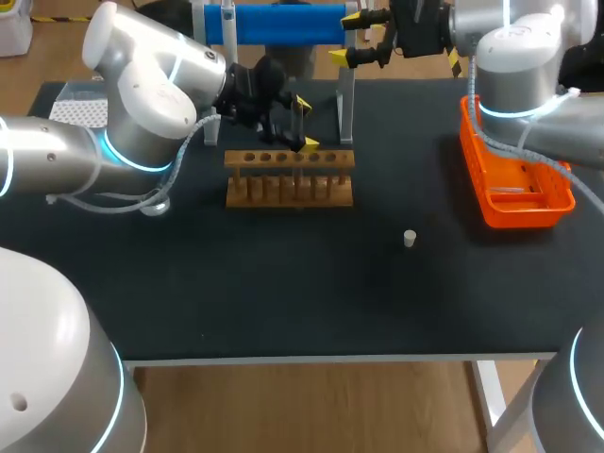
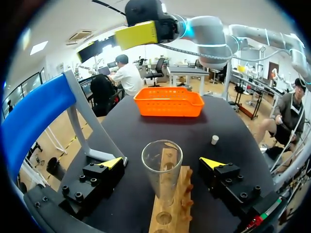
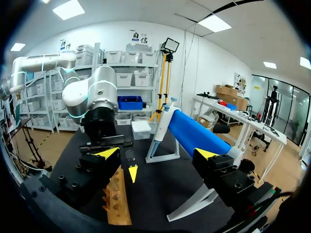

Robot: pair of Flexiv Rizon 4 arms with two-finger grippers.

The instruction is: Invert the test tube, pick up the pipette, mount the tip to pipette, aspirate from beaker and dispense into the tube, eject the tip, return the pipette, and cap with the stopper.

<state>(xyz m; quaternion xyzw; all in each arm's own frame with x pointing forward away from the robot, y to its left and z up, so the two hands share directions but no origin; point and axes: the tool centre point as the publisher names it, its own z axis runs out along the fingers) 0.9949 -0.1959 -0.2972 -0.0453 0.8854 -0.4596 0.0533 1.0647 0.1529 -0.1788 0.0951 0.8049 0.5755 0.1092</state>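
The left gripper (image 2: 162, 164) hangs over the rack (image 1: 290, 179), fingers wide apart; the tube (image 2: 163, 177) stands in a rack hole between them, mouth up, touched by neither finger; the right gripper (image 1: 347, 38) is at the far edge, just right of the blue bar of the pipette (image 1: 274, 24) stand (image 1: 344, 104), also wide open and holding nothing; the stopper (image 1: 410, 238) lies on the table (image 1: 283, 283), right of the rack and nearer; an orange basket (image 1: 514, 189) sits at the right side.
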